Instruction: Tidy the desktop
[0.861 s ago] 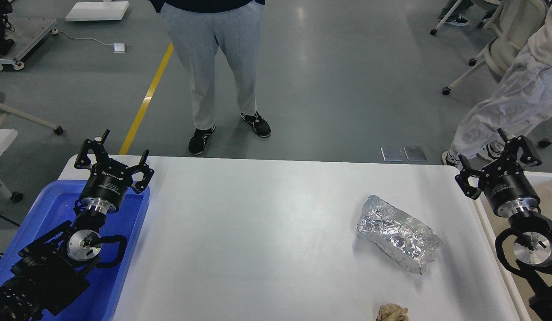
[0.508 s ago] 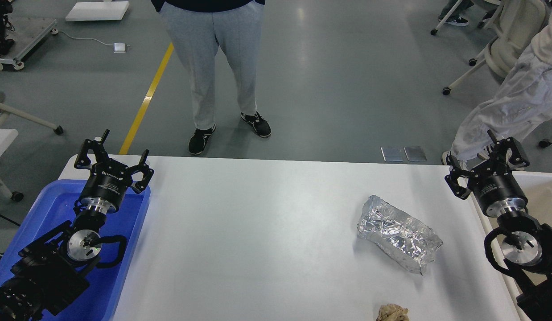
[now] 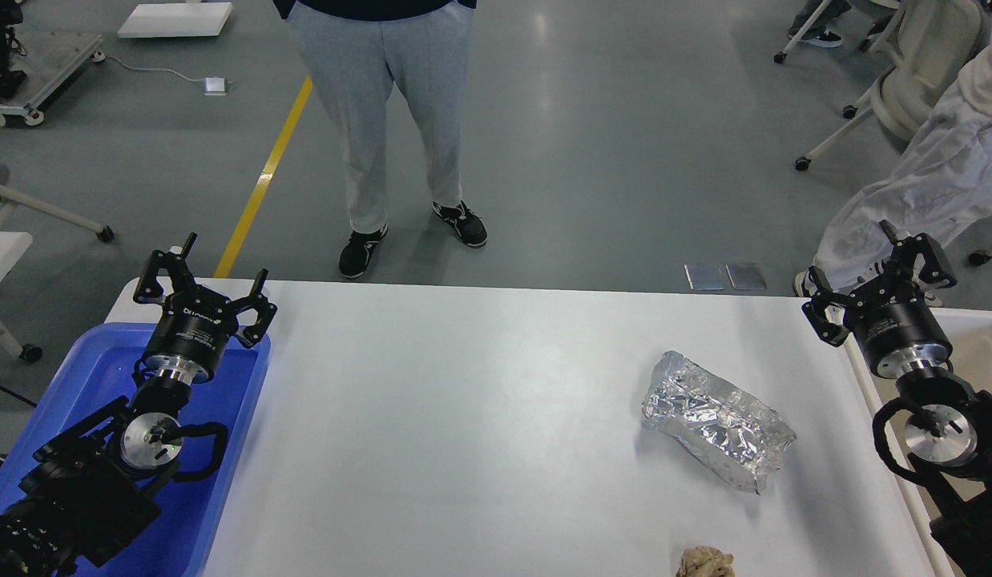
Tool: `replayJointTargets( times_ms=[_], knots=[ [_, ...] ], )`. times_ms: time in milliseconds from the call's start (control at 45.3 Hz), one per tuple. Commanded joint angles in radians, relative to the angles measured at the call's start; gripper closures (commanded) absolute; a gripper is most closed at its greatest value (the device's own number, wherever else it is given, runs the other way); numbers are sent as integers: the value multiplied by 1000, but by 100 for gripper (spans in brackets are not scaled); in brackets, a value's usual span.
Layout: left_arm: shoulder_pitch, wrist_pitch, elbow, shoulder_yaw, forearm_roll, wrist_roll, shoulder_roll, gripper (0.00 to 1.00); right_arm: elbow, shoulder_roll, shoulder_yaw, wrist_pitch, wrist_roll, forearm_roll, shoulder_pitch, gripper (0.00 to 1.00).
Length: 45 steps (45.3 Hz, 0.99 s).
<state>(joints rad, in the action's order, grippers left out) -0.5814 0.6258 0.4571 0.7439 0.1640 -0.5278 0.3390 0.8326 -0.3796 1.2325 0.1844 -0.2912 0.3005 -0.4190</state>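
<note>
The white desktop fills the lower middle of the head view. A crumpled silver foil packet lies on its right part. A small crumpled beige wad lies at the front edge, partly cut off. My left gripper is open and empty, raised over the far end of the blue tray at the left. My right gripper is open and empty, raised over the desktop's far right corner, beyond and to the right of the foil packet.
A white-rimmed beige bin stands at the right edge beside my right arm. A person in grey trousers stands just beyond the far edge. Another person in white and wheeled chairs are at the far right.
</note>
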Motion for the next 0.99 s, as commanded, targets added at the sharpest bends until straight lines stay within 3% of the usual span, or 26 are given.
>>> replayJointTargets(
  times_ms=[0, 728, 817, 971],
  knots=[
    [0, 0, 0, 0, 0, 0, 0, 0, 2, -10, 2, 6, -2, -1, -17, 1],
    [-2, 8, 0, 0, 0, 0, 2, 0, 56, -32, -33, 4, 1, 14, 42, 1],
    [-2, 8, 0, 0, 0, 0, 2, 0, 59, -84, -80, 7, 4, 19, 33, 1],
    [-2, 6, 0, 0, 0, 0, 2, 0, 144, -278, -246, 92, 7, 22, 19, 1]
  ],
)
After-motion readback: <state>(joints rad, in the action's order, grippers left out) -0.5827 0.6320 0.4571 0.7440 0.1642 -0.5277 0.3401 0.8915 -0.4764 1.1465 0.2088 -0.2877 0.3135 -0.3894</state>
